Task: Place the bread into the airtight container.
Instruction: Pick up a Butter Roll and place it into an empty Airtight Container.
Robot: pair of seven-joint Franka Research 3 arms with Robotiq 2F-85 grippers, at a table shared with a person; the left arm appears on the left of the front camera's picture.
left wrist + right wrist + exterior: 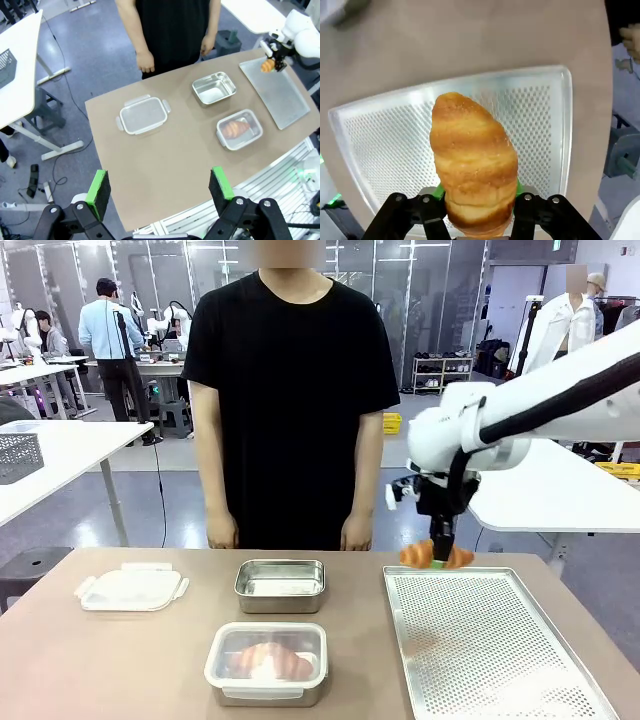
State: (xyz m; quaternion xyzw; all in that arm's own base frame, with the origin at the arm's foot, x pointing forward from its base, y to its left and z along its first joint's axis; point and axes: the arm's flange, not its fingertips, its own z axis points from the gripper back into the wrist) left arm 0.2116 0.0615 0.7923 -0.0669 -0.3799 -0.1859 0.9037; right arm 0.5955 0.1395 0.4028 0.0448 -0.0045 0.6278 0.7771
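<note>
My right gripper [437, 558] is shut on a golden croissant, the bread [436, 556], and holds it in the air above the far edge of the perforated tray [490, 640]. Up close, the bread [472, 162] stands between the green pads with the tray [545, 125] below. The airtight container [267, 663] sits at the table's near middle and holds another croissant [272, 660]. From above, that container [240, 129] lies left of the tray [277, 92], and the bread [268, 65] shows at the far right. My left gripper [160, 186] hangs open high above the table's near edge.
An empty steel tin [280, 585] stands behind the container. A clear lid [132, 589] lies at the left of the table. A person in a black shirt [290, 400] stands at the far side, hands down by the table edge.
</note>
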